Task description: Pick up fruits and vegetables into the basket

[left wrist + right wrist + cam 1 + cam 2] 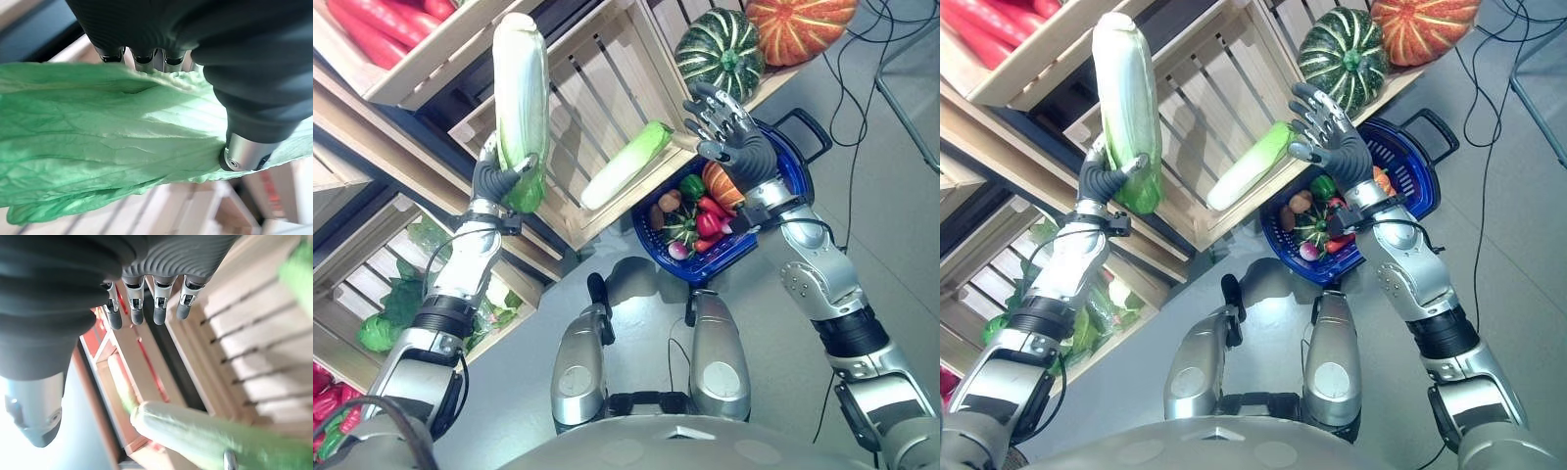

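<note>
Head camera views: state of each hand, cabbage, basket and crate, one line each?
Left hand: shut on the long pale-green napa cabbage, held upright.
Right hand: open, holding nothing.
Second napa cabbage: lying in the slatted wooden crate, untouched.
Blue plastic basket: on the floor, partly filled with vegetables.

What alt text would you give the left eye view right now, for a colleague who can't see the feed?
The left hand holds a long napa cabbage upright in front of wooden crates. The right hand is raised and open above a blue basket that holds mixed vegetables. A second cabbage lies in the crate, below a green striped squash and an orange pumpkin.
</note>
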Robot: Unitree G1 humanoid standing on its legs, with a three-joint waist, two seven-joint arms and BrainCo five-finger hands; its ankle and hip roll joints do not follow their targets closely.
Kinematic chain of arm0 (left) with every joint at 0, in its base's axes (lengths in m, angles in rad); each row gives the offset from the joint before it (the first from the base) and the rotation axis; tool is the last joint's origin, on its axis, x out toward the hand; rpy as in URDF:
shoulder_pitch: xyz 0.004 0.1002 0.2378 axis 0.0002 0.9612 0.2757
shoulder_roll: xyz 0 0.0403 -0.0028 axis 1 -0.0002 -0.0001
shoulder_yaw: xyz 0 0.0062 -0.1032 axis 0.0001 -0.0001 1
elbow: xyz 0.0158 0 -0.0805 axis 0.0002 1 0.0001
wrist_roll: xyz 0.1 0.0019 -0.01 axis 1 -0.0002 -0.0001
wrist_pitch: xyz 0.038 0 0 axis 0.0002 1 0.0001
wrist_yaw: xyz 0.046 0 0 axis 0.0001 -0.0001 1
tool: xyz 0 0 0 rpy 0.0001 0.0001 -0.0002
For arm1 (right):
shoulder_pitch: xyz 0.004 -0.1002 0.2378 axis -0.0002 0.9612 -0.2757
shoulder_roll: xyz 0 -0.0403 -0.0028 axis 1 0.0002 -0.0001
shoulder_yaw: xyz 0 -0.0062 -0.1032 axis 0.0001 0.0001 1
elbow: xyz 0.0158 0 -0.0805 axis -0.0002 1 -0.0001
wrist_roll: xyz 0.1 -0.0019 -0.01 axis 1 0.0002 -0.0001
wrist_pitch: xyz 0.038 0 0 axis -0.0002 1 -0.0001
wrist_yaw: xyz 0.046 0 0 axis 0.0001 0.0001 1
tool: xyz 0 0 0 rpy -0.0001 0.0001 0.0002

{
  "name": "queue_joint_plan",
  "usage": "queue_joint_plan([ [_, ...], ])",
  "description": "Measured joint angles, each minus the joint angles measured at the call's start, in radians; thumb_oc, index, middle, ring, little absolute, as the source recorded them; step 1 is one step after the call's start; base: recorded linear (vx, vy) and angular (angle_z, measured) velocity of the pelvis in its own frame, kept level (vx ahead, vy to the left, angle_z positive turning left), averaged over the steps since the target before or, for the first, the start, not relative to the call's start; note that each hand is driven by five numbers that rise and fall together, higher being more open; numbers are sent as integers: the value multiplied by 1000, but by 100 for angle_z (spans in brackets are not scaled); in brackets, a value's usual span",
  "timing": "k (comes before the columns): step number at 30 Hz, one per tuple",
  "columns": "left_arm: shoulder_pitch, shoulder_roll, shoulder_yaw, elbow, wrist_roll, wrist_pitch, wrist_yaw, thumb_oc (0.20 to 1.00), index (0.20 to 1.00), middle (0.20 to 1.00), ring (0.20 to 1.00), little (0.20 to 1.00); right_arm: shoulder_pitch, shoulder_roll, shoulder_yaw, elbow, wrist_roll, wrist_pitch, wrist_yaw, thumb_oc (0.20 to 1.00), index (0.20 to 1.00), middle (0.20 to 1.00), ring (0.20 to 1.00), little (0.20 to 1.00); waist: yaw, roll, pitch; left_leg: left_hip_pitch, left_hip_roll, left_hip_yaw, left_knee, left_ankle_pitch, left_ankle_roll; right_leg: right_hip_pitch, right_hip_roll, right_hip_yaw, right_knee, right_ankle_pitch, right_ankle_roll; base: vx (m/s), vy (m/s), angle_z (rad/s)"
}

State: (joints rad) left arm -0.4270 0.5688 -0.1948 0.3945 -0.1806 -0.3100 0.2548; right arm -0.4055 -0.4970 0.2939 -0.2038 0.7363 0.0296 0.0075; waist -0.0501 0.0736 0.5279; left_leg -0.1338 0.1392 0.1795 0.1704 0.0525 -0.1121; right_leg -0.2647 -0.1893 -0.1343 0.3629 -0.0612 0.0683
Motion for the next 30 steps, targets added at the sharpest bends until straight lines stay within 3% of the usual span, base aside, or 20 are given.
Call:
queue_joint_plan([
  [7, -1, 0, -7, -135, 144, -25, -7, 200, 200, 200, 200, 200, -34, 74, 53, -1, 96, 1, -6, 1000, 1000, 1000, 1000, 1000, 24, -29, -45, 33, 1, -17, -8, -1, -1, 53, 2, -20, -24, -1, 2, 79, -47, 7],
  [15, -1, 1, -98, -189, 305, -23, -4, 200, 200, 200, 200, 200, -20, 159, 114, 5, 180, -7, -98, 1000, 1000, 1000, 1000, 1000, 29, -56, -181, 74, -2, -22, -27, -10, 1, 118, 2, -38, -85, 4, 14, 66, -26, 5],
  [21, -1, 3, -142, -195, 386, 41, -3, 200, 200, 200, 200, 200, 22, 166, 127, 15, 236, -18, -162, 1000, 1000, 1000, 1000, 1000, 28, -59, -202, 95, -1, -19, -35, -11, 2, 143, 5, -38, -103, 12, 16, 6, -2, 0],
  [30, -6, 17, -216, -223, 646, 164, 68, 200, 200, 200, 200, 200, 42, 164, 161, 62, 267, -42, -297, 1000, 1000, 1000, 1000, 1000, 28, -60, -203, 107, 0, -18, -37, -11, 3, 166, 9, -38, -127, 26, 19, 0, 0, 0],
])
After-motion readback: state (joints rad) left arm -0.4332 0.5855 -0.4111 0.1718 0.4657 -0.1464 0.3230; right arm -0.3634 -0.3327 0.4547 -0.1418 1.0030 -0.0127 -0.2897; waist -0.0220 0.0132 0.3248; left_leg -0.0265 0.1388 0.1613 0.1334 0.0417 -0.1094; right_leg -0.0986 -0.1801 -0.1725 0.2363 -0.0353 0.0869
